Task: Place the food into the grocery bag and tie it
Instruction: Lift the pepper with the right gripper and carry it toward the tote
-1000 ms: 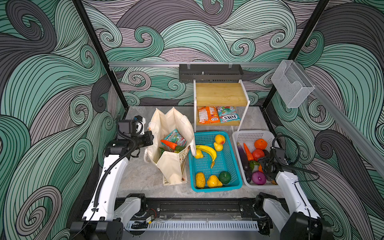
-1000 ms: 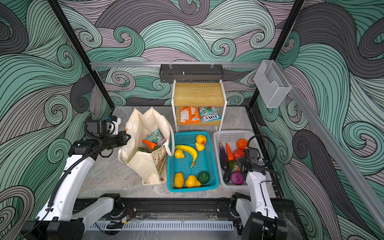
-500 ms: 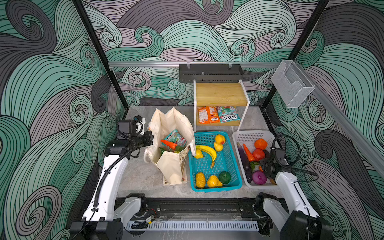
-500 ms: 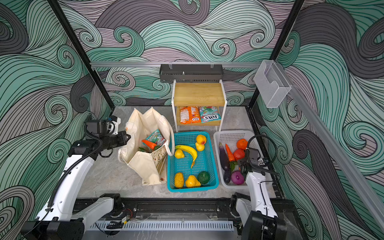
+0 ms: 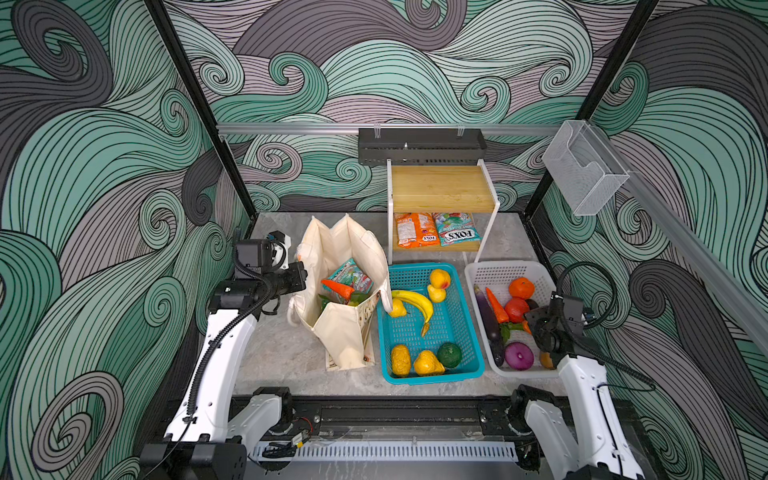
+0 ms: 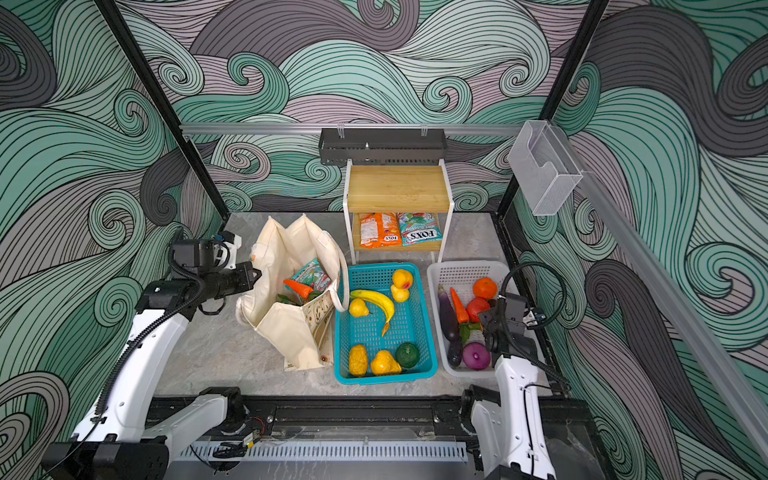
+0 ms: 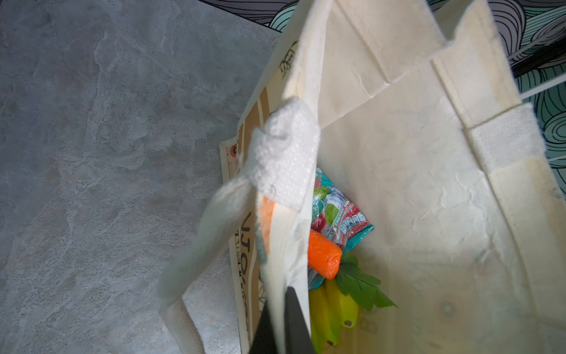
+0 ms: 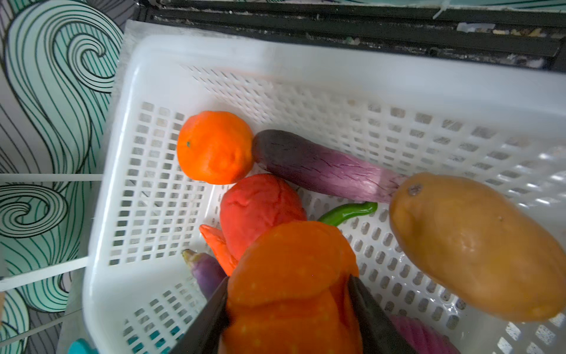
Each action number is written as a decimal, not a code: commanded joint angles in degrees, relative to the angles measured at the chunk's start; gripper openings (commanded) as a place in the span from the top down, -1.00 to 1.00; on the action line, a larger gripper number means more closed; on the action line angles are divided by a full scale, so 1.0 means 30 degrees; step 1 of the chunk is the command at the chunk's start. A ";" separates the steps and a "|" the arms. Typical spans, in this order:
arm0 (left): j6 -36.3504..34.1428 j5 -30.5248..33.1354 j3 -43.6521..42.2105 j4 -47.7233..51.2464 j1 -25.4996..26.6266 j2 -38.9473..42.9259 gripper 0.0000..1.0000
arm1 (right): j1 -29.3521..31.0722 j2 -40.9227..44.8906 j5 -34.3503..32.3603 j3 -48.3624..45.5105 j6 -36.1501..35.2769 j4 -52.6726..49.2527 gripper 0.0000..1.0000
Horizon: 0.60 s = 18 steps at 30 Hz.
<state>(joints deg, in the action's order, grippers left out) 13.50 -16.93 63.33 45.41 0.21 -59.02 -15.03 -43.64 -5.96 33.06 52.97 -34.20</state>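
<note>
Inside the white basket [image 8: 190, 52], right hand [image 8: 289, 306] grips a likely light, squashy orange pepper [image 8: 291, 263]; left hand [image 7: 280, 325] pinches the rim of the grocery bag [image 7: 398, 184].

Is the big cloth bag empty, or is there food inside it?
Not empty: the grocery bag stands open with a carrot, a snack packet and bananas inside.

L gripper [image 5: 302, 272] at bag [image 5: 353, 245] rim; R gripper [image 5: 536, 332] in wht basket [image 5: 505, 266]
</note>
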 commanded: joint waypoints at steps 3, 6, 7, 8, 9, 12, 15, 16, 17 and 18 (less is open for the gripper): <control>-0.0218 -0.0093 0.0570 0.1065 0.0224 0.0133 1.00 | 0.0132 0.0315 0.1081 0.1536 0.0678 0.0365 -0.04; -0.0191 -0.0154 0.0553 0.1036 0.0226 0.0176 1.00 | 0.0622 0.0411 0.1597 0.2530 0.0223 0.1026 -0.03; -0.0192 -0.0158 0.0540 0.1015 0.0224 0.0192 1.00 | 0.0877 0.0316 0.2030 0.2860 -0.0129 0.1343 -0.03; -0.0191 -0.0158 0.0513 0.0978 0.0246 0.0221 1.00 | 0.1059 0.0109 0.2530 0.3140 -0.0360 0.1727 -0.02; -0.0188 -0.0162 0.0510 0.0949 0.0225 0.0222 1.00 | 0.1286 -0.0157 0.3092 0.3541 -0.0487 0.1875 0.00; -0.0228 -0.0159 0.0408 0.0777 0.0236 0.0362 1.00 | 0.2208 -0.0635 0.5032 0.4226 -0.0679 0.2911 0.04; -0.0356 -0.0100 0.0237 0.0532 0.0224 0.0532 1.00 | 0.4061 -0.0636 0.5792 0.4655 -0.0902 0.4673 0.09; -0.0365 -0.0050 0.0097 0.0355 0.0224 0.0663 1.00 | 0.4815 -0.0696 0.5910 0.4893 -0.1144 0.5255 0.10; -0.0430 -0.0014 -0.0048 0.0143 0.0224 0.0759 1.00 | 0.5398 -0.0783 0.5911 0.5212 -0.1231 0.5459 0.10; -0.0426 0.0017 -0.0159 -0.0072 0.0224 0.0874 1.00 | 0.6254 -0.0946 0.5882 0.5525 -0.1426 0.5750 0.10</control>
<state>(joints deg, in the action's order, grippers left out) 13.30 -16.95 63.11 44.97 0.21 -58.22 -0.16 -46.15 8.56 46.81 51.00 -23.05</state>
